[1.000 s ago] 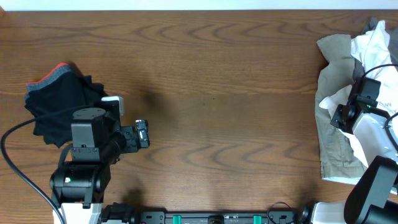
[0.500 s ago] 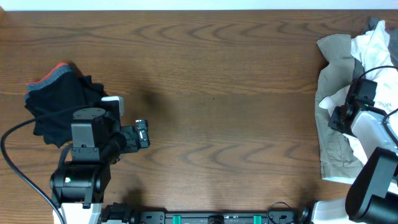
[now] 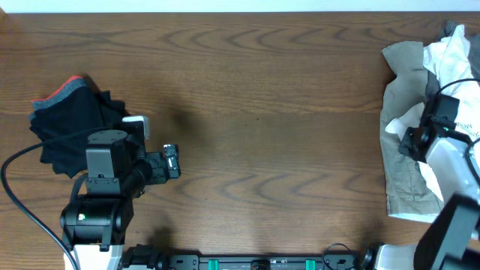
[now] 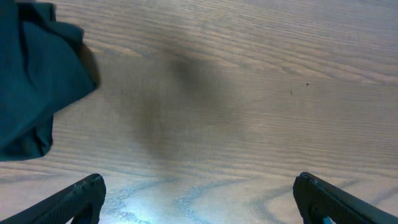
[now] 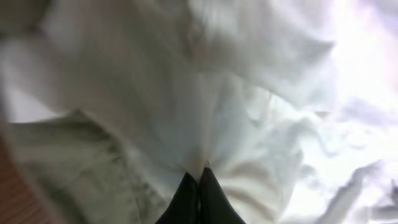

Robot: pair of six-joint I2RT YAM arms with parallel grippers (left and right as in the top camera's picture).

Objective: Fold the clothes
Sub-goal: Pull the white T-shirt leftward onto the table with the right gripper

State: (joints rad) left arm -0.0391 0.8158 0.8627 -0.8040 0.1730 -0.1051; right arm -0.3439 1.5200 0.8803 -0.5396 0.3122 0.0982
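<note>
A heap of clothes lies at the table's right edge: a white garment (image 3: 450,56) on top of a beige one (image 3: 401,161). My right gripper (image 3: 409,139) sits on this heap, its fingers (image 5: 199,186) shut on a fold of the white garment (image 5: 249,106), with the beige garment (image 5: 68,168) beside it. A black garment (image 3: 71,124) with a grey and red edge lies crumpled at the far left. My left gripper (image 3: 171,161) is open and empty over bare wood, right of the black garment (image 4: 31,74).
The wooden table (image 3: 262,105) stretches between the two piles. The arm bases stand at the front edge, the left one (image 3: 94,217) just below the black garment. The table's far edge runs along the top.
The right gripper shifted slightly on the heap and back. The left arm has not moved.
</note>
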